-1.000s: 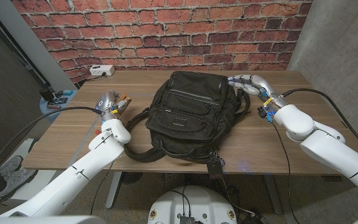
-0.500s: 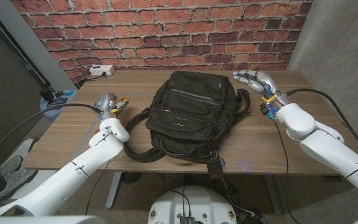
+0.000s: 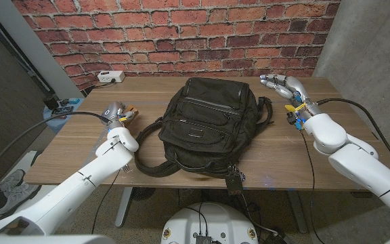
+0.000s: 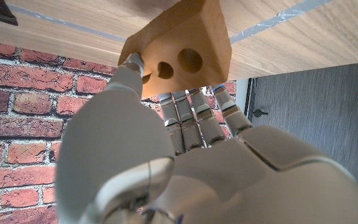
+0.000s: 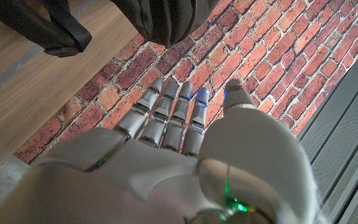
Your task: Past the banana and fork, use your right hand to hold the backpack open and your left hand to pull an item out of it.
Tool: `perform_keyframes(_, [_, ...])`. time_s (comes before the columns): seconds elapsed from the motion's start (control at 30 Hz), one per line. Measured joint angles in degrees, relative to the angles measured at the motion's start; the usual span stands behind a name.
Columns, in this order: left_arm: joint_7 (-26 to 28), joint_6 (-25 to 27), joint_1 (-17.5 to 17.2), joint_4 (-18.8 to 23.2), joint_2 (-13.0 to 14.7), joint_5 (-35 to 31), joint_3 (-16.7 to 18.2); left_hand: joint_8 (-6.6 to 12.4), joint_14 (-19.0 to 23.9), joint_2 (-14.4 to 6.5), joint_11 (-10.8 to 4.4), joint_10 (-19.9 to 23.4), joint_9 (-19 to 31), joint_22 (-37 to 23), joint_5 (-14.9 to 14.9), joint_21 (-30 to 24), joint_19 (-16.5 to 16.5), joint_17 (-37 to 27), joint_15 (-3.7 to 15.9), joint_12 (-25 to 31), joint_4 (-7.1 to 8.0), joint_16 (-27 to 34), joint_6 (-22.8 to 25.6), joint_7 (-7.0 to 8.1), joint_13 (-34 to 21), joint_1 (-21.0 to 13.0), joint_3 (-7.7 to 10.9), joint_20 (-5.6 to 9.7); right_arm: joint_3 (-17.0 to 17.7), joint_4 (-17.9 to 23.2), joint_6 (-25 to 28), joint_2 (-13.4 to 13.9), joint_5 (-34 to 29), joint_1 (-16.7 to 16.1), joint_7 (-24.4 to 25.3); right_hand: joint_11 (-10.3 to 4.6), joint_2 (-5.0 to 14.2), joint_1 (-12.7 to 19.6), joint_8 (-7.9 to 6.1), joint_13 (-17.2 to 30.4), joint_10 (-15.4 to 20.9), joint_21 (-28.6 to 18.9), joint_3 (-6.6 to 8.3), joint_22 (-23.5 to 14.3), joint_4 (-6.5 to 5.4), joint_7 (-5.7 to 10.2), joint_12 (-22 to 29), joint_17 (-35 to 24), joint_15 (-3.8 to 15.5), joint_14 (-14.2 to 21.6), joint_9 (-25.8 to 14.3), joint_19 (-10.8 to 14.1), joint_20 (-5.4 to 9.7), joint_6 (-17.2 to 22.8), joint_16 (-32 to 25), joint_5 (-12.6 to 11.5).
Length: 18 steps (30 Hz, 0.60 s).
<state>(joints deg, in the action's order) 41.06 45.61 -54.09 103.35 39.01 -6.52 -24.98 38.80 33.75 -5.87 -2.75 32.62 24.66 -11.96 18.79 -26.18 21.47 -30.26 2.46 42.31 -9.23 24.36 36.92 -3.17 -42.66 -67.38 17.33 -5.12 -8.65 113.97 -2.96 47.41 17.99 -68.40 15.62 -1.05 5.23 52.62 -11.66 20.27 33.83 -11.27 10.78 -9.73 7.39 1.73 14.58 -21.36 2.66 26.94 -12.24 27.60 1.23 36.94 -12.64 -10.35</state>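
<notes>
Backpack (image 3: pixel 208 125) sits mid-table, looks zipped or flopped closed. Left hand (image 3: pixel 119 113) off to its left, gripping wedge of toy cheese (image 4: pixel 178 51), so item looks already out. Right hand (image 3: pixel 281 86) near bag's top right corner, fingers straight, holding nothing, not touching. Robot probably should set cheese down well clear of strap (image 3: pixel 151 146).
</notes>
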Motion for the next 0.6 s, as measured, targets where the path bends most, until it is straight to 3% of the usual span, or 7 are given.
perform_keyframes(0.2, [-0.3, -1.4, 1.3, -1.9, -0.1, 0.4, -0.7, -0.26, 0.0, -0.1, 0.00, 0.0, -0.3, 0.0, 0.0, 0.0, 0.0, 0.0, 0.00, 0.0, 0.00, 0.0, 0.0, 0.01, 0.0, 0.1, 0.00, 0.00, 0.7, -0.7, -1.8, -1.4, 0.4, -0.8, 0.9, 0.32, 0.83, -2.1, 0.00, -0.3, -0.3, 0.0, -0.58, 0.0, -1.09, -0.31, -0.5, 0.1, -0.02, -0.6, 0.0, 0.0, 0.00, -0.3, 0.0, 0.0])
perform_keyframes(0.6, [-0.2, -3.5, 3.3, -4.3, -0.3, 0.4, -2.0, -0.32, 0.0, 0.0, 0.01, 0.0, -0.7, 0.0, -0.2, 0.0, 0.0, 0.0, 0.00, -0.5, 0.01, 0.0, 0.2, 0.10, 0.0, 0.3, 0.64, 0.00, 1.2, -4.8, -6.2, -4.9, 1.2, -1.3, 1.9, 0.32, 1.15, -2.9, 0.00, -0.4, -0.3, 0.0, -0.58, 0.0, -1.08, -0.44, -0.9, 0.1, -0.02, -1.2, 0.0, 0.3, 0.32, -0.5, 0.0, 0.0])
